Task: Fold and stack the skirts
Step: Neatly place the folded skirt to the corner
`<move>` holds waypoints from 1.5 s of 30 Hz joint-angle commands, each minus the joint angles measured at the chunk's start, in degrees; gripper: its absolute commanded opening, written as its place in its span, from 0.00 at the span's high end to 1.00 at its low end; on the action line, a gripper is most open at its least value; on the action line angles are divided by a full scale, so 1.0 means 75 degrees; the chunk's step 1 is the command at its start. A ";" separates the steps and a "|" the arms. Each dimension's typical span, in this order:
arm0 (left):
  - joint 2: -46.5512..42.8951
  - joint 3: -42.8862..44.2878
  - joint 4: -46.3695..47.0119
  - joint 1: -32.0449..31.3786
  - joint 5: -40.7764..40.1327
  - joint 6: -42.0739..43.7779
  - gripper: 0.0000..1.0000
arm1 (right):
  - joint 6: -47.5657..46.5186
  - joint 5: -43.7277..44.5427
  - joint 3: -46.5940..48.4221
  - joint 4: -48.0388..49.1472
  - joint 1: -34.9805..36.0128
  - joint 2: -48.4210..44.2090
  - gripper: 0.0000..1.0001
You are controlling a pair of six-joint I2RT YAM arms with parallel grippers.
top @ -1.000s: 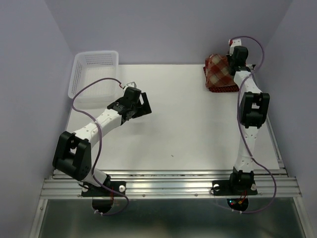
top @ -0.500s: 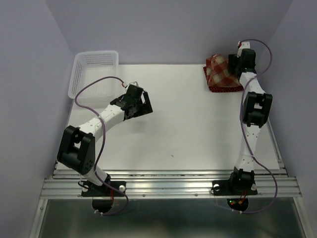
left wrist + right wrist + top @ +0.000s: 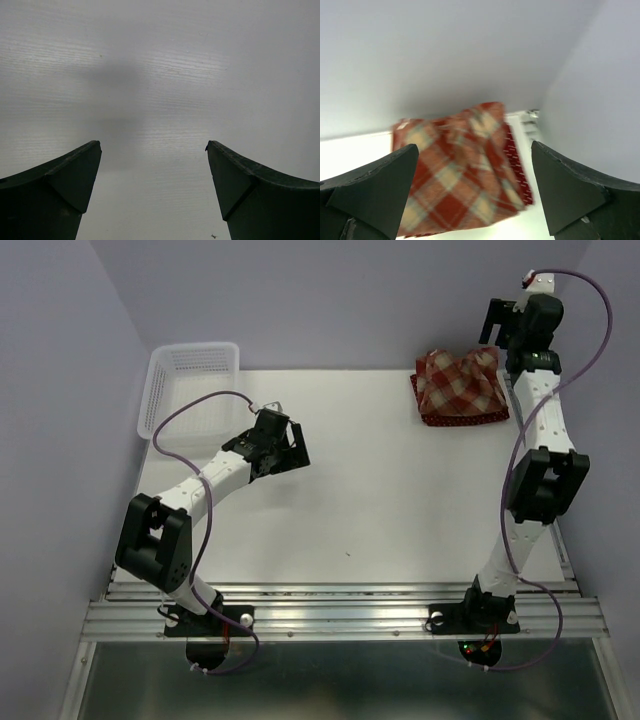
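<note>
The skirts (image 3: 458,390) sit stacked, plaid topmost; with right hand (image 3: 474,147) and left hand (image 3: 152,145) both wide open and empty, some straightening seems left.

Place: was a robotics lab test cell, not a home or a shop;
Walls: plain lavender panels (image 3: 60,390) boxed in a bare white table (image 3: 400,500) on three sides;
Mounting: the left arm (image 3: 215,480) and the right arm (image 3: 540,415) stood bolted to an aluminium rail (image 3: 340,612) at the near edge;
Wiring: purple cables (image 3: 165,423) ran exposed along both arms;
Props: a stack of skirts (image 3: 460,390) and a white mesh basket (image 3: 190,375) sat on the table as test pieces.
</note>
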 commanded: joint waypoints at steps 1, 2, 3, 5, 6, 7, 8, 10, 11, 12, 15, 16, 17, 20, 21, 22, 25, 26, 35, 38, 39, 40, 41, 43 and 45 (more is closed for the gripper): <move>-0.0147 0.0076 0.0230 0.0014 0.0089 0.0228 0.01 | 0.0487 -0.2204 -0.0047 -0.0748 0.0004 0.0455 0.00; -0.0147 0.0064 0.0230 0.0014 0.0089 0.0240 0.01 | 0.0534 -0.2508 0.0360 -0.0900 0.0004 0.0618 0.00; -0.0147 0.0052 0.0230 0.0026 0.0089 0.0240 0.01 | 0.0639 -0.2708 0.0584 -0.1030 0.0004 0.0782 0.00; -0.0158 0.0017 0.0230 0.0014 0.0101 0.0252 0.01 | 0.0874 -0.3212 0.1227 -0.1323 0.0004 0.1321 0.00; -0.0158 0.0006 0.0230 0.0026 0.0101 0.0252 0.01 | 0.0921 -0.3365 0.1394 -0.1370 0.0004 0.1486 0.00; -0.0158 -0.0006 0.0218 0.0026 0.0101 0.0240 0.01 | 0.0979 -0.3424 0.1546 -0.1371 0.0004 0.1626 0.00; -0.0170 -0.0018 0.0218 0.0014 0.0101 0.0228 0.01 | 0.0992 -0.3471 0.1675 -0.1382 0.0004 0.1906 0.00; -0.0170 -0.0064 0.0195 0.0014 0.0112 0.0205 0.01 | 0.1003 -0.3565 0.1980 -0.1243 0.0004 0.2154 0.00; -0.0159 -0.0100 0.0206 0.0026 0.0124 0.0193 0.01 | 0.0980 -0.3600 0.2074 -0.1149 0.0004 0.2271 0.00; -0.0158 -0.0193 0.0241 0.0026 0.0136 0.0170 0.01 | 0.0922 -0.3450 0.2179 -0.0858 0.0004 0.2504 0.00; -0.0030 -0.0264 0.0242 0.0026 0.0276 0.0088 0.01 | 0.0968 -0.2934 0.2472 -0.0586 0.0004 0.2973 0.00; 0.0040 -0.0252 0.0219 0.0026 0.0288 0.0041 0.01 | 0.0968 -0.2562 0.2717 -0.0562 0.0004 0.3080 0.00; 0.0064 -0.0252 0.0195 0.0026 0.0288 0.0029 0.01 | 0.0957 -0.2419 0.2777 -0.0539 0.0004 0.3174 0.00; 0.0111 -0.0205 0.0160 0.0014 0.0311 0.0006 0.01 | 0.0746 -0.1891 0.2603 -0.0282 0.0004 0.3280 0.00; 0.0123 -0.0182 0.0183 0.0026 0.0346 -0.0029 0.01 | 0.0653 -0.1774 0.2556 -0.0223 0.0004 0.3327 0.00; 0.0146 -0.0170 0.0195 0.0026 0.0428 -0.0041 0.01 | 0.0652 -0.1703 0.2544 -0.0222 0.0004 0.3362 0.00; 0.0216 -0.0112 0.0172 0.0026 0.0487 -0.0088 0.01 | 0.0417 -0.1527 0.2543 -0.0211 -0.0078 0.3560 0.00; 0.0217 -0.0100 0.0148 0.0026 0.0499 -0.0088 0.01 | 0.0417 -0.1527 0.2555 -0.0211 -0.0171 0.3608 0.00; 0.0205 0.0087 -0.0191 0.0014 0.0358 0.0053 0.01 | 0.1330 -0.1856 0.2801 -0.0222 -0.0687 0.4591 0.00; 0.0135 0.0017 -0.0250 0.0014 0.0347 0.0064 0.01 | 0.1658 -0.1200 0.2813 -0.0176 -0.0875 0.4768 0.00; 0.0111 -0.0041 -0.0262 0.0026 0.0347 0.0064 0.01 | 0.1776 -0.0990 0.2802 -0.0106 -0.0991 0.4850 0.00; 0.0076 -0.0076 -0.0251 0.0026 0.0335 0.0064 0.01 | 0.1939 -0.0953 0.2825 -0.0059 -0.1108 0.4885 0.00; 0.0018 -0.0111 -0.0262 0.0026 0.0347 0.0076 0.01 | 0.2219 -0.0987 0.2848 -0.0023 -0.1179 0.4909 0.00; -0.0064 -0.0147 -0.0274 0.0026 0.0335 0.0111 0.01 | 0.2316 -0.1650 0.2814 0.0093 -0.1261 0.4840 0.00; -0.0100 -0.0159 -0.0274 0.0026 0.0335 0.0146 0.01 | 0.2246 -0.2180 0.2627 0.0187 -0.1261 0.4664 0.00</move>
